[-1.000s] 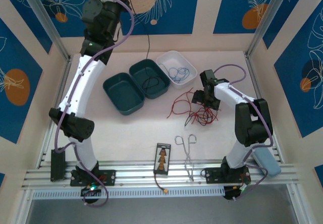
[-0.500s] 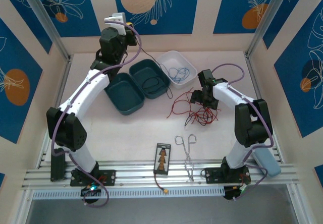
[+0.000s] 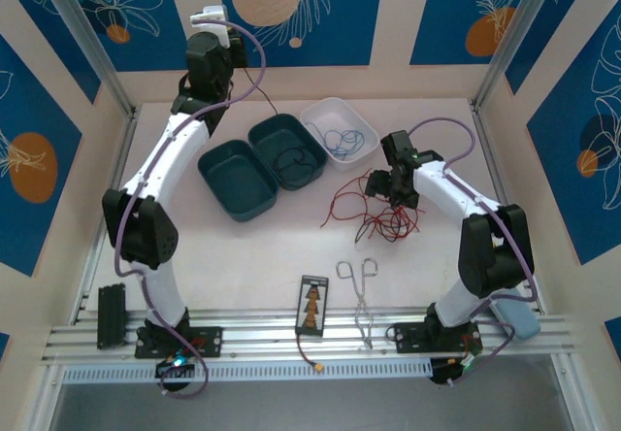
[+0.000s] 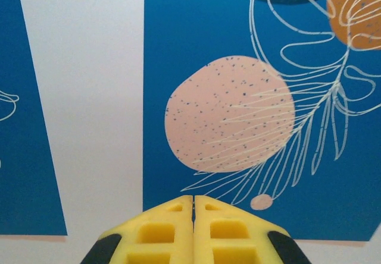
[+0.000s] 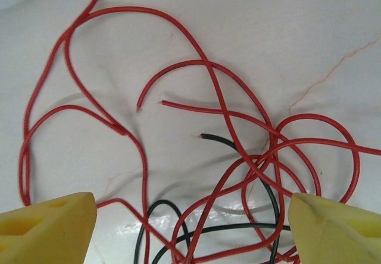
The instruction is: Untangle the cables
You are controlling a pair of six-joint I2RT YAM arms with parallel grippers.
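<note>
Starting at the right hand (image 5: 190, 231): spread wide, gripping nothing, hanging low over the cables (image 5: 196, 103) with a yellow finger (image 5: 47, 222) on either side of the heap. Red loops crossing everywhere, plus a black strand (image 5: 238, 148) threaded underneath, all lying on the bench (image 3: 281, 247) toward its right edge, roughly midway between near and far.

Biggest worry: closing right here and catching two or three crossed strands at once, then dragging the knot tighter instead of freeing one. Could also snag a loop on a fingertip.

Right arm bent at the elbow, wrist tipped down, reaching in from the right. Then the left hand (image 4: 193, 231): pinched shut, up high over the far-left corner, facing the back wall. Can't tell about anything caught in it.

Further out, blue cable (image 3: 342, 142) in the white tray (image 3: 364, 120), black cable (image 3: 289, 162) in a teal tray (image 3: 312, 148) by the far edge.
</note>
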